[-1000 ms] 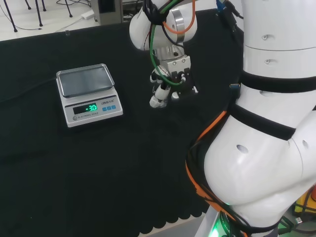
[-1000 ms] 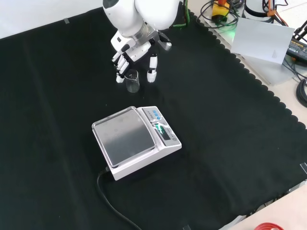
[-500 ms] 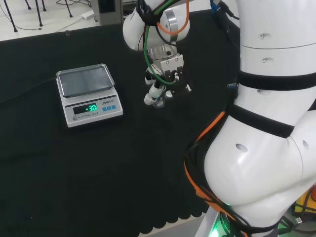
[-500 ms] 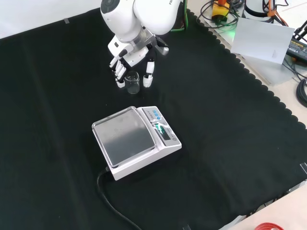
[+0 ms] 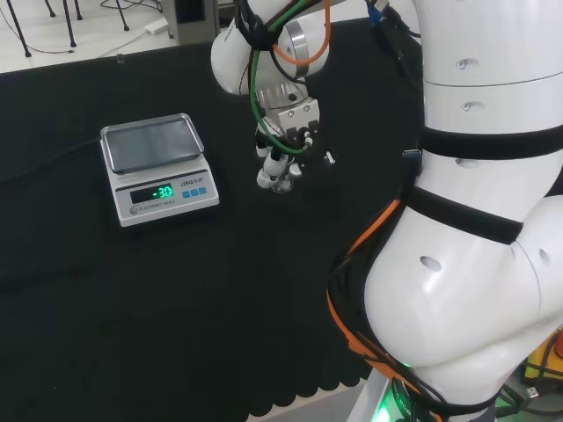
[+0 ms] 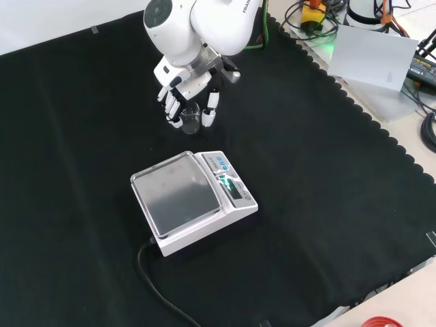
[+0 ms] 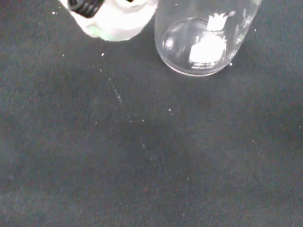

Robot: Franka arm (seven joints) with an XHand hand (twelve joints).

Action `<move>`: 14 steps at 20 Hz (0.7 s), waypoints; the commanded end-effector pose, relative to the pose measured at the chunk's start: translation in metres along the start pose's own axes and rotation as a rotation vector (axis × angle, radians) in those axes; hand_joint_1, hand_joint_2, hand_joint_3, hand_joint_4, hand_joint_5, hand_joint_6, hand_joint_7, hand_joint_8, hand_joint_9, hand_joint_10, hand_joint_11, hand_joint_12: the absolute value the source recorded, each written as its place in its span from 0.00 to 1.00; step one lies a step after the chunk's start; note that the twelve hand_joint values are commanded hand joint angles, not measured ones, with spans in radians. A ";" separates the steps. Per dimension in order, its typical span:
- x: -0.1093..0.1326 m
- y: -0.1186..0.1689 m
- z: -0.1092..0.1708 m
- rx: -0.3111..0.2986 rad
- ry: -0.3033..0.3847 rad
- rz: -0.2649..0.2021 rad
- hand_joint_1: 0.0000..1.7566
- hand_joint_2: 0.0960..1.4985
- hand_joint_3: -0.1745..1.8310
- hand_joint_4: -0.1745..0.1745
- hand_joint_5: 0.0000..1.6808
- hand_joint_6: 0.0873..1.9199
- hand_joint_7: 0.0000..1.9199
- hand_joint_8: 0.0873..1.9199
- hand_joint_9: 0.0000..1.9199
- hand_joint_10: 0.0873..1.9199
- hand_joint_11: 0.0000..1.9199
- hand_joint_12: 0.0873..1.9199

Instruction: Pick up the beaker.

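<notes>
In the front view we see the black and white hand (image 6: 185, 87) lowered over the small clear glass beaker (image 6: 191, 117), which stands upright on the black-clothed table (image 6: 327, 177) at about 12 o'clock from the silver and white digital scale (image 6: 193, 199). Its fingers (image 6: 176, 112) and thumb (image 6: 210, 109) flank the beaker, partly curled and closing, not yet gripping it
</notes>
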State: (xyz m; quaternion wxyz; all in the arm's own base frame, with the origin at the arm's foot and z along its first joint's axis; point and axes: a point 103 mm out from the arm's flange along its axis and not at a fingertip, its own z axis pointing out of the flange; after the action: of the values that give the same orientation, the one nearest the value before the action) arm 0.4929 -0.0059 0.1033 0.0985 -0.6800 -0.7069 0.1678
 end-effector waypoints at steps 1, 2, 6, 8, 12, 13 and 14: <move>-0.008 -0.001 -0.007 -0.034 0.005 -0.004 0.58 0.52 0.41 0.34 0.37 0.42 0.32 0.35 0.43 0.35 0.24 0.68; -0.008 -0.001 -0.008 -0.035 0.007 -0.003 0.58 0.52 0.41 0.34 0.37 0.42 0.32 0.35 0.43 0.35 0.25 0.68; -0.009 -0.005 -0.013 -0.051 0.000 0.000 0.58 0.53 0.41 0.34 0.37 0.42 0.33 0.36 0.44 0.35 0.26 0.68; -0.010 -0.005 -0.014 -0.055 0.002 0.003 0.58 0.54 0.42 0.33 0.38 0.43 0.33 0.36 0.45 0.35 0.26 0.67; -0.008 -0.005 -0.015 -0.057 0.003 -0.002 0.59 0.56 0.42 0.32 0.39 0.44 0.35 0.36 0.46 0.35 0.28 0.66; -0.008 -0.005 -0.014 -0.054 0.002 -0.003 0.59 0.56 0.42 0.32 0.39 0.44 0.35 0.36 0.46 0.35 0.28 0.66; -0.008 -0.004 -0.012 -0.037 0.000 -0.006 0.59 0.56 0.42 0.32 0.39 0.44 0.36 0.36 0.47 0.35 0.29 0.66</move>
State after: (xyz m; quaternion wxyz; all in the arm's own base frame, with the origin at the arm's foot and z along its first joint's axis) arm 0.4943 -0.0133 0.1197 0.0801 -0.6827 -0.7114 0.1466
